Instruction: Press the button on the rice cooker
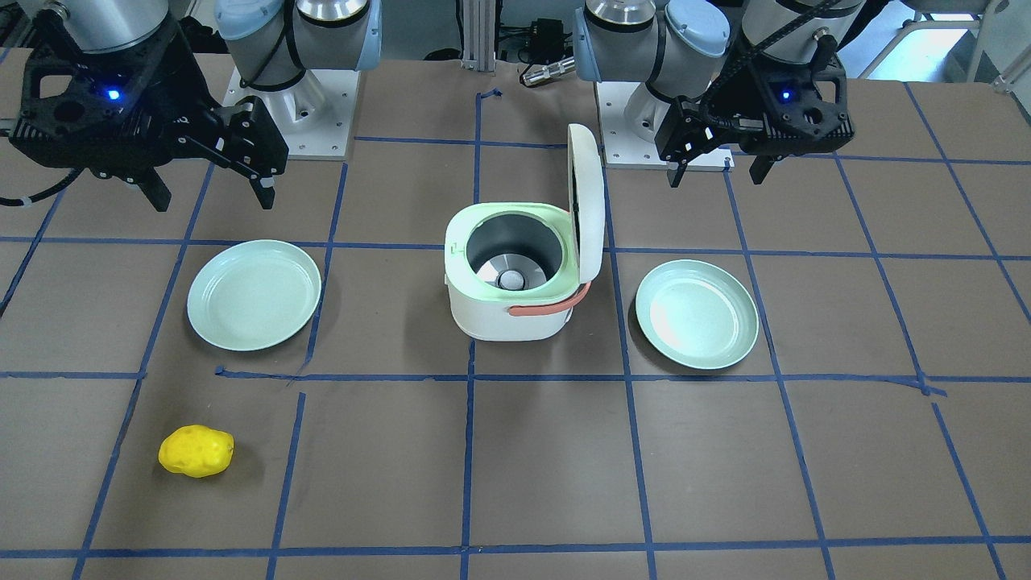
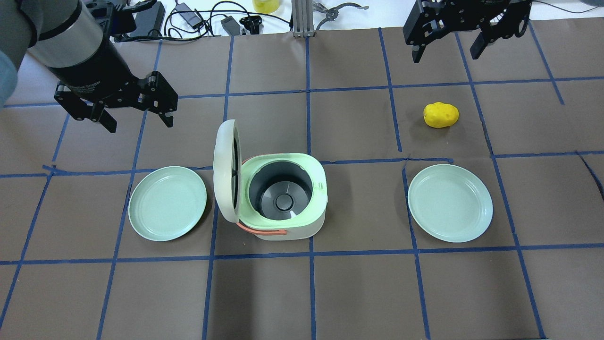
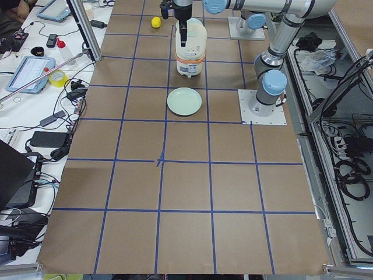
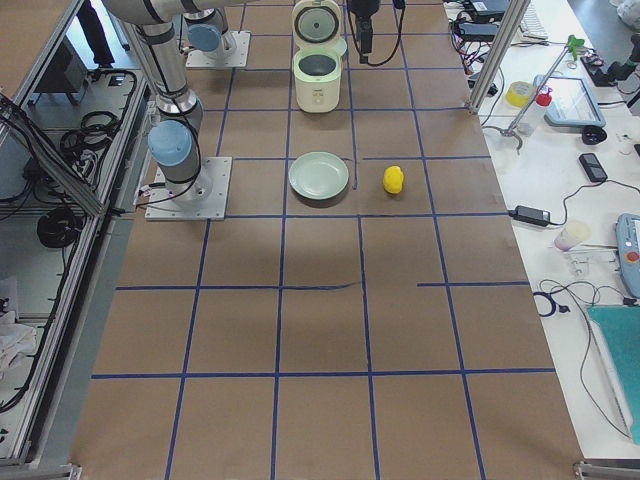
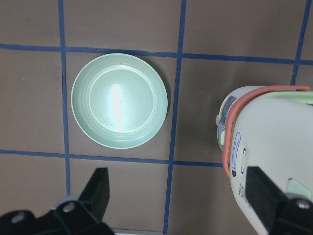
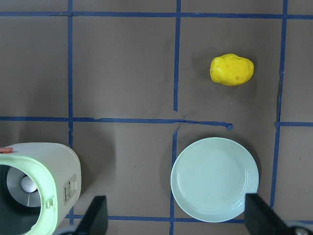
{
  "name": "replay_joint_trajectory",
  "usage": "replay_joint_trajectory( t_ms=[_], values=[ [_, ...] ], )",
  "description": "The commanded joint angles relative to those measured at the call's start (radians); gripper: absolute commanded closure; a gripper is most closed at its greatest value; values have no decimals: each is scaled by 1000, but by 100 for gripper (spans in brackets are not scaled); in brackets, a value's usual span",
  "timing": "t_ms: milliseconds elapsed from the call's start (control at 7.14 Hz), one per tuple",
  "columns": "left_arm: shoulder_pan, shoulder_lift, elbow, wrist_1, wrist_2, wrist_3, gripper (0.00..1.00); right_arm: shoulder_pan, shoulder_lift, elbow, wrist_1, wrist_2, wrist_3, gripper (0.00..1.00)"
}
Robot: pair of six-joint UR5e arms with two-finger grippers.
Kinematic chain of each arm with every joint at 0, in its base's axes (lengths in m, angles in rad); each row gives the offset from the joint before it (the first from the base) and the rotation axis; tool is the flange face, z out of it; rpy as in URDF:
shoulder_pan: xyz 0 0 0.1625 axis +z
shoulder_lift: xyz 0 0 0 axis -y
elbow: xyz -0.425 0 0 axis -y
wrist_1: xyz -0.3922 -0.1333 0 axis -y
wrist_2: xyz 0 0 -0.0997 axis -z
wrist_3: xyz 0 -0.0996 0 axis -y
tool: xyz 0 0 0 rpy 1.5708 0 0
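Observation:
The white rice cooker with a pale green rim stands mid-table. Its lid is swung up and open, and the grey pot inside is empty. It also shows in the front view. A small tab sits on the green rim opposite the hinge. My left gripper hangs open and empty above the table, beyond the left plate and apart from the cooker. My right gripper hangs open and empty at the far right, well away from the cooker. The left wrist view shows the cooker's lid at its right.
A pale green plate lies left of the cooker and another lies to its right. A yellow potato-like toy lies beyond the right plate. Blue tape lines grid the brown table. Cables and tools lie along the far edge.

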Motion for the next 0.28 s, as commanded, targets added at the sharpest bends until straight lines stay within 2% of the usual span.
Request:
replay_joint_trajectory(
  t_ms=[0,140],
  values=[
    [0,0,0,0,0,1,0,0,0,1,-1,-5,-2,0],
    [0,0,0,0,0,1,0,0,0,2,2,-5,-2,0]
  ],
)
